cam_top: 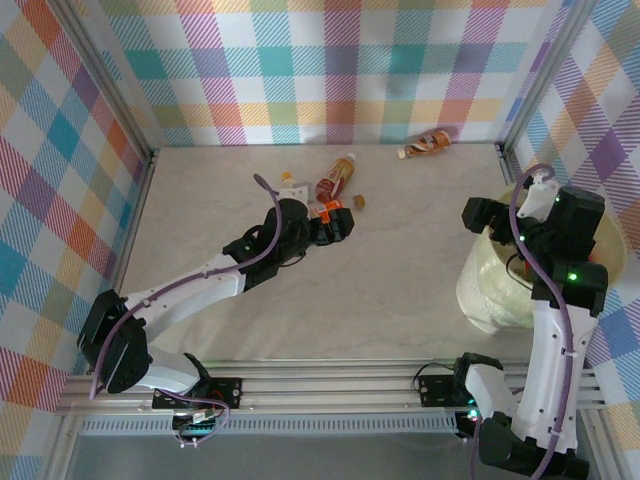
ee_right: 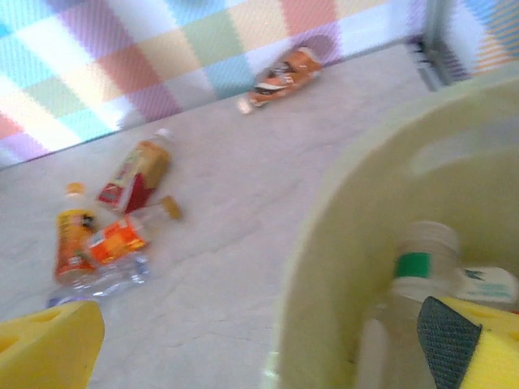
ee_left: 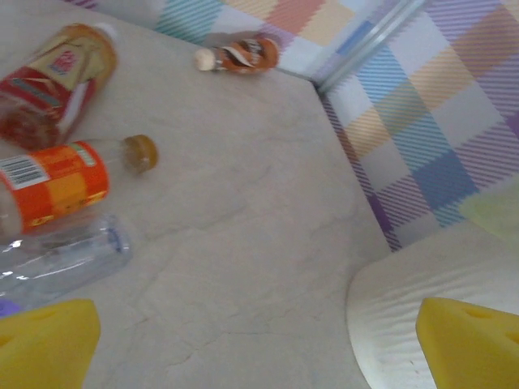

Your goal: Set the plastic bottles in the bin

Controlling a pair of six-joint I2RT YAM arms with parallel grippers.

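Bottles (cam_top: 335, 180) — orange, red-labelled, one clear — lie clustered well left of the cream bin (cam_top: 490, 295); a lone bottle (cam_top: 425, 145) lies behind it. More rest inside, under the right gripper's (cam_top: 485, 217) spread fingers; left gripper (cam_top: 342, 222), fingers apart, beside the cluster.

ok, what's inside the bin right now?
Right wrist view: a clear bottle with a green band and pale cap is in the bin, a white-and-teal labelled one beside it. The bin's wall and a yellow finger of the right hand hide the rest.
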